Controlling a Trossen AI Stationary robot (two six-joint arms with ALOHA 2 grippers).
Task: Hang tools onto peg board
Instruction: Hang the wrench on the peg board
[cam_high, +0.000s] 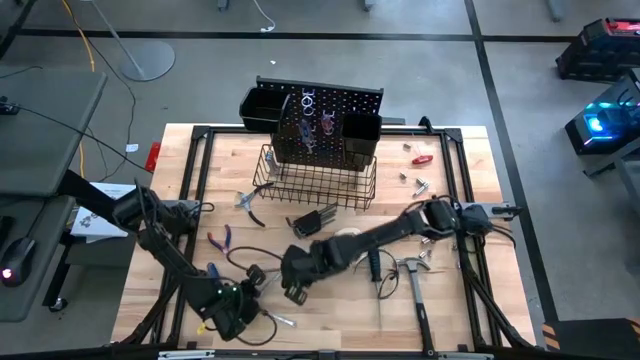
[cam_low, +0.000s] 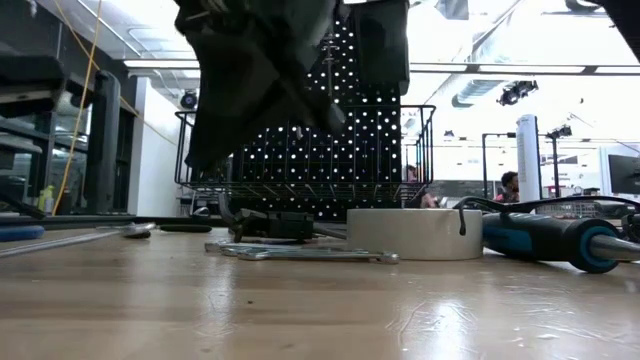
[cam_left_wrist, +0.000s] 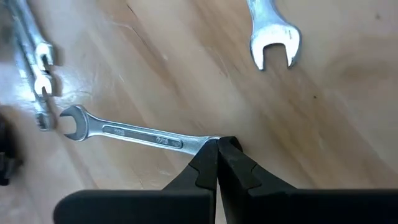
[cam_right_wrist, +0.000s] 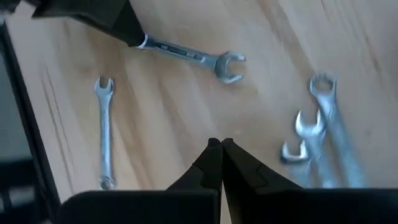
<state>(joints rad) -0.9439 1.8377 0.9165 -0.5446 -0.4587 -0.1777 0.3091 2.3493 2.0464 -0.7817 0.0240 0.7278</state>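
The left pincer (cam_left_wrist: 217, 144) is at the near left part of the desk (cam_high: 450, 310), pressed together on the end of a silver wrench (cam_left_wrist: 134, 132) that lies flat on the wood. The right pincer (cam_right_wrist: 221, 144) is just beside it, also pressed together and holding nothing. The peg board (cam_high: 325, 120) stands well apart, at the far edge.

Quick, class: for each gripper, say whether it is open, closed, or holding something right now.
Left gripper: closed on the end of a silver wrench lying on the table.
Right gripper: closed, holding nothing, above the tabletop.
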